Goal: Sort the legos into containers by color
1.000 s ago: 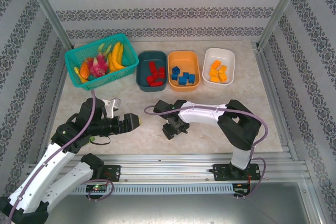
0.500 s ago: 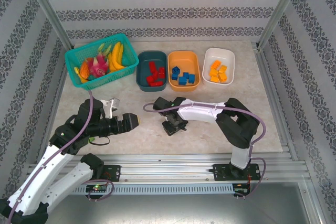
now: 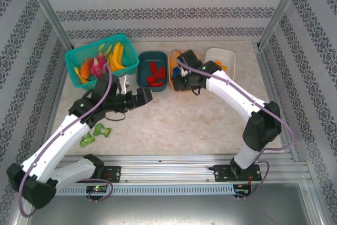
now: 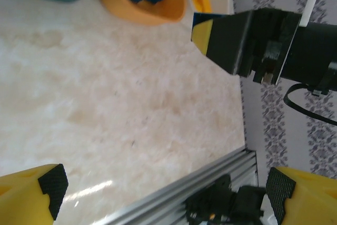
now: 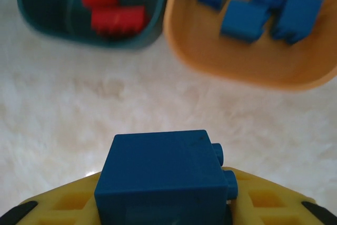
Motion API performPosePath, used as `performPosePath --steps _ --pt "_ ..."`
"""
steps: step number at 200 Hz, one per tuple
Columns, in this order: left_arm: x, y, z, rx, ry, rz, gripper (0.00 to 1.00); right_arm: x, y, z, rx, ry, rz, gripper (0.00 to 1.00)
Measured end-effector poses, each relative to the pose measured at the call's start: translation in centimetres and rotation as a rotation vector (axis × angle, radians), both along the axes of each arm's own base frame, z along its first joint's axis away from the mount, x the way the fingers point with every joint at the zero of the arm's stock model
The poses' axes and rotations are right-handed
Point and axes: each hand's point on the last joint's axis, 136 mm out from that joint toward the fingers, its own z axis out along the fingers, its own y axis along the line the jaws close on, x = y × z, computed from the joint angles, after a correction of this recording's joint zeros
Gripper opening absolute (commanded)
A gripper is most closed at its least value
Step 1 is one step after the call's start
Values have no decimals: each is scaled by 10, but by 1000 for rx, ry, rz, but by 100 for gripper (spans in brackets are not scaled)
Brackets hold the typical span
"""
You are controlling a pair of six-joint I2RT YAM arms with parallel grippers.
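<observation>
My right claw [image 5: 166,206] was clamped on 1 blue lego [image 5: 160,175], held above the bare table [image 5: 158,104] just short of the orange tub [image 5: 237,69], where other blue legos [image 5: 245,19] lay. Beside that tub, the teal tub [image 5: 42,3] held the red legos [image 5: 118,19]. My left claw [image 4: 166,185] hung with its 2 fingers wide apart and nothing between them, above the middle of the table.

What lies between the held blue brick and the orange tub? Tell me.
Bare tabletop, nothing else, between the blue brick and the orange tub, seen in the right wrist view.
</observation>
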Motion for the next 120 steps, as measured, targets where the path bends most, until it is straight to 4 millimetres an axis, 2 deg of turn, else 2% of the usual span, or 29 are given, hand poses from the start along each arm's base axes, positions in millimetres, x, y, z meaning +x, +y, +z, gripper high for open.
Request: performPosePath --steps 22,53,87,120 --pt "34 -15 10 -3 -27 13 99 49 -12 5 44 -10 -99 33" --pt "77 -34 5 6 -39 33 99 109 -30 -24 80 36 -246 33" --pt "112 -51 -14 23 -19 39 99 155 -39 -56 109 82 -358 33" --pt "142 -67 -29 27 -6 37 99 184 -31 -74 129 89 -399 35"
